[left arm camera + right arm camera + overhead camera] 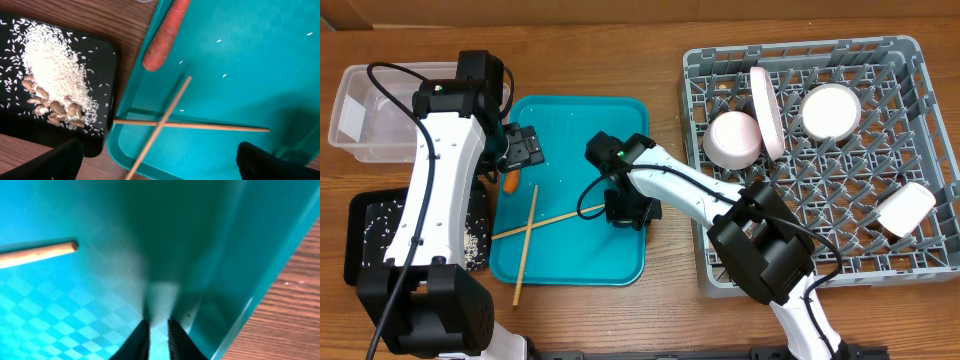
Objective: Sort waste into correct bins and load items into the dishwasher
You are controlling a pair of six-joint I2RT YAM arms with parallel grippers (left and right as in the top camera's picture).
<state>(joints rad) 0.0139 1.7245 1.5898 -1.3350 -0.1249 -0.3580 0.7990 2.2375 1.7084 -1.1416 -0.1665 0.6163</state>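
While the left gripper hangs over the left side of the teal tray with jaws spread wide and empty, the right gripper points down near the tray's right rim, jaws narrowed to a slit with nothing between them. Two chopsticks lie crossed on the tray's left half, one tip reaching past its rim over the table. A carrot rests against the tray's left rim. Left of the tray, a black tray holds rice and nut pieces, with a clear tub beyond it. Right of the tray, the grey rack carries two bowls, a plate standing on edge and a cup.
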